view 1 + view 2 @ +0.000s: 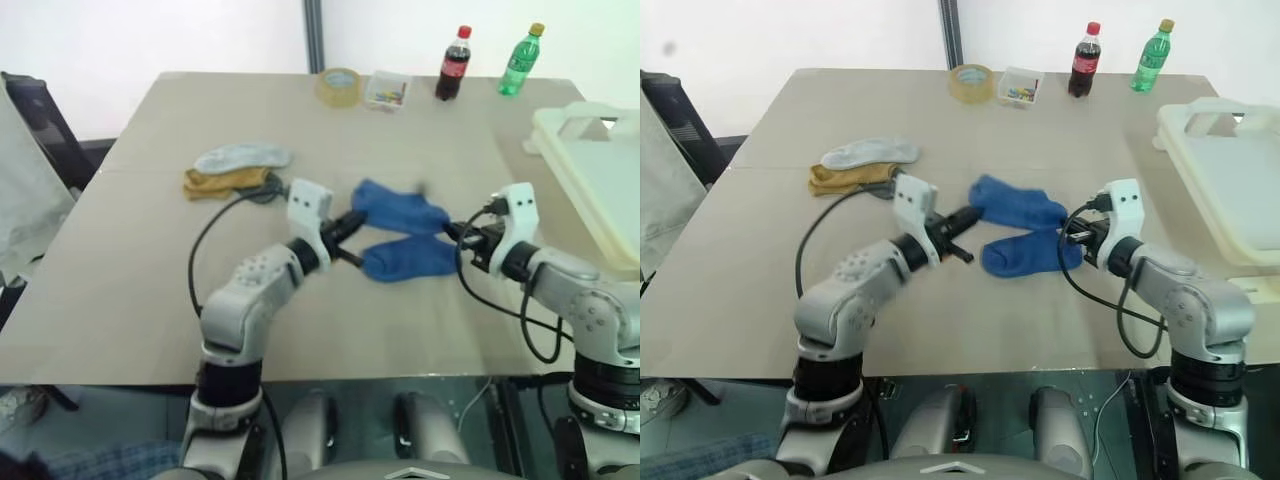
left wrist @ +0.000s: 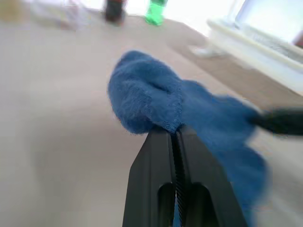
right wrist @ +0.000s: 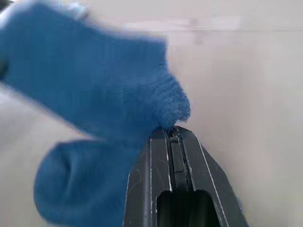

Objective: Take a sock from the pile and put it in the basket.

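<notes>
The worktop (image 1: 300, 300) is big and tan. The white basket (image 1: 590, 170) sits at its right edge. Two blue socks lie in the middle. The upper sock (image 1: 400, 207) is pinched at both ends: the left pincer (image 1: 347, 226) and right pincer (image 1: 458, 235) are both clenched on it.

On the beige counter (image 1: 760, 270), two royal-blue knit socks lie between the arms. The left gripper (image 1: 968, 222) pinches the upper sock (image 1: 1018, 205); the right gripper (image 1: 1076, 238) pinches the other end of it. A pale grey-blue sock (image 1: 870, 152) and a mustard-yellow sock (image 1: 845, 178) lie nearby, and a cream-white plastic basket (image 1: 1230, 180) sits on the right.
</notes>
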Action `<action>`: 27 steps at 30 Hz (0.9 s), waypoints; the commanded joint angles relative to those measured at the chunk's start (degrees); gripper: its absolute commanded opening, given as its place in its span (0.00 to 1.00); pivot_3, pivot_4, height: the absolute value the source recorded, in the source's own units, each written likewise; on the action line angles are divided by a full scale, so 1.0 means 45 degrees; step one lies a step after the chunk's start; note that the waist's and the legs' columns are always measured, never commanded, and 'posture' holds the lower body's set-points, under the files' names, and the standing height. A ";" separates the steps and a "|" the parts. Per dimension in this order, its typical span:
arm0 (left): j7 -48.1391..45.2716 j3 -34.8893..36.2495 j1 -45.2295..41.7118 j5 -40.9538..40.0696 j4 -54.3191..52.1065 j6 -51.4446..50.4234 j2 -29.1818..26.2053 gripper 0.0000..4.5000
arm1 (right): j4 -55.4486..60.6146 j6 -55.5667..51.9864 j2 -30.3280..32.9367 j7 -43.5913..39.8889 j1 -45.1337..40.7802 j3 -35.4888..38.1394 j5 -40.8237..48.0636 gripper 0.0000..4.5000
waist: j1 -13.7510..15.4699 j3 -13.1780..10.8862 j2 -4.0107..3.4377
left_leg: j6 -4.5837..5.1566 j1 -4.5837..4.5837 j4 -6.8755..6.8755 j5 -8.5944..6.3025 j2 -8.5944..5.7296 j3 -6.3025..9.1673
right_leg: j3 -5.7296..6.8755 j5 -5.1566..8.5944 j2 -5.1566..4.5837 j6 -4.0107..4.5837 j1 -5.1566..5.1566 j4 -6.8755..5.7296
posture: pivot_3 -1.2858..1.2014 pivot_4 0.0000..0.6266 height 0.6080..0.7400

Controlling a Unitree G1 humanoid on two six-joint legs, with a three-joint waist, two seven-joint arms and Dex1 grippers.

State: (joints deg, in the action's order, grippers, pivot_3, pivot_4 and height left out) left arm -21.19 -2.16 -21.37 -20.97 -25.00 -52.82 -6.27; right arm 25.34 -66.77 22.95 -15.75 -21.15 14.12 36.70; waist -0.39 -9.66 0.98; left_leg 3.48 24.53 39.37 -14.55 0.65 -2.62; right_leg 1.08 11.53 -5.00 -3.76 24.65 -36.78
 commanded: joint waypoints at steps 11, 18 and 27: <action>0.1790 -0.1612 0.0814 0.0287 -0.0579 -0.1335 0.0354 0.01 | 0.1272 -0.1016 0.1004 0.0369 0.0570 0.0329 0.0266 0.00 | -0.0021 0.0001 -0.0003 | 0.0008 -0.0152 -0.0019 0.0001 -0.0010 -0.0034 | -0.0043 0.0035 0.0026 0.0047 -0.0132 0.0026 | 0.52 0.24 1.00; 0.2094 -0.1931 0.1224 0.0434 -0.0647 -0.0734 0.0627 0.01 | 0.1343 -0.0757 0.0851 0.0564 0.0617 0.0089 0.0021 0.00 | -0.0027 0.0001 -0.0002 | 0.0017 -0.0151 -0.0021 -0.0005 -0.0007 -0.0036 | -0.0044 0.0035 0.0026 0.0047 -0.0137 0.0047 | 0.52 0.24 1.00; 0.1682 -0.2441 0.1521 0.0391 -0.1115 0.0270 0.0158 0.01 | 0.0996 -0.0197 0.0636 0.0592 -0.0075 -0.0264 -0.0219 0.00 | -0.0039 0.0000 -0.0003 | 0.0017 -0.0150 -0.0026 -0.0006 -0.0001 -0.0034 | -0.0043 0.0037 0.0025 0.0051 -0.0135 0.0051 | 0.52 0.24 1.00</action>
State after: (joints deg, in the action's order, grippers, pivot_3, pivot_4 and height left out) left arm -13.30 -12.42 -14.62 -19.21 -27.25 -53.08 -5.62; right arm 28.99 -69.20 25.84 -13.05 -20.51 12.79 35.89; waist -0.57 -9.66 0.97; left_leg 3.56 23.86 39.24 -14.58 0.65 -2.77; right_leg 0.89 11.70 -4.89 -3.54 24.04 -36.54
